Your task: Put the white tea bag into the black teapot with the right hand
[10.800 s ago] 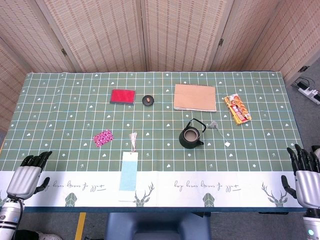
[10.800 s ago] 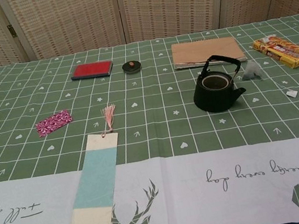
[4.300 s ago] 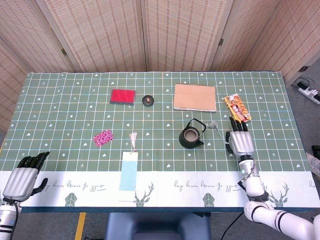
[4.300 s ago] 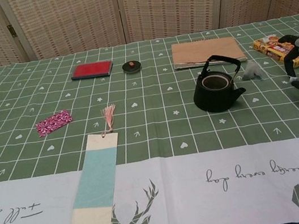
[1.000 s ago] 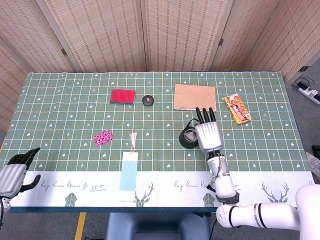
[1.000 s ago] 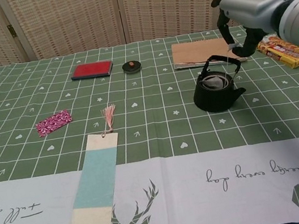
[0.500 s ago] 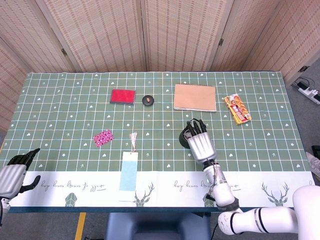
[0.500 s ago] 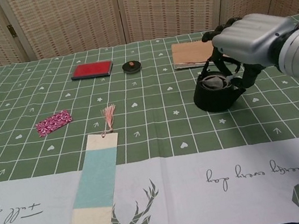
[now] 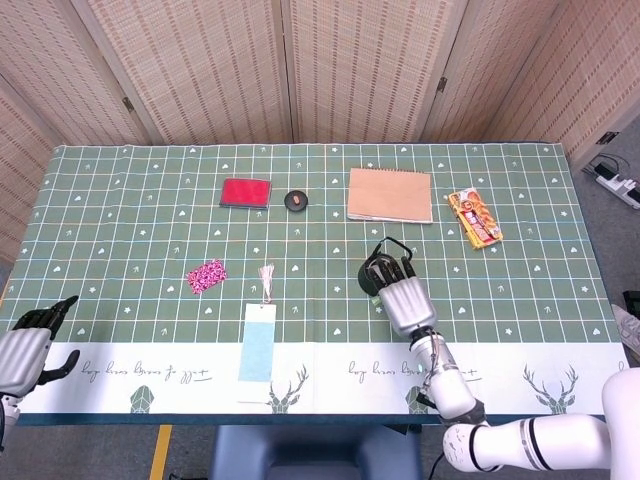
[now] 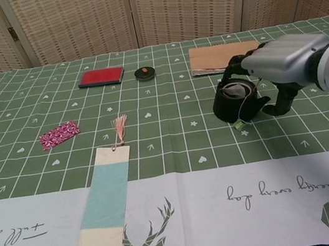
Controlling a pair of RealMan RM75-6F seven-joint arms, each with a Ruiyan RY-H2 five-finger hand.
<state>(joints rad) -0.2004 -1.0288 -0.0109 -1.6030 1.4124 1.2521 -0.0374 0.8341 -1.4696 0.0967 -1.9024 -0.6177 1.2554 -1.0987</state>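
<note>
Black teapot (image 10: 233,108), green white-gridded tablecloth (image 9: 140,220), red case (image 9: 246,192)

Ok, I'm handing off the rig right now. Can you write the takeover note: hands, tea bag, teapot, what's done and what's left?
Right hand: over the black teapot, fingers at its opening; whether it grips anything cannot be told.
Left hand: open, idle at the near left table edge.
White tea bag: appears to sit in the teapot's mouth; its string hangs down the front, with the tag on the cloth.
Done: bag looks delivered.
Left: confirm it is in, then pull the right hand clear.
</note>
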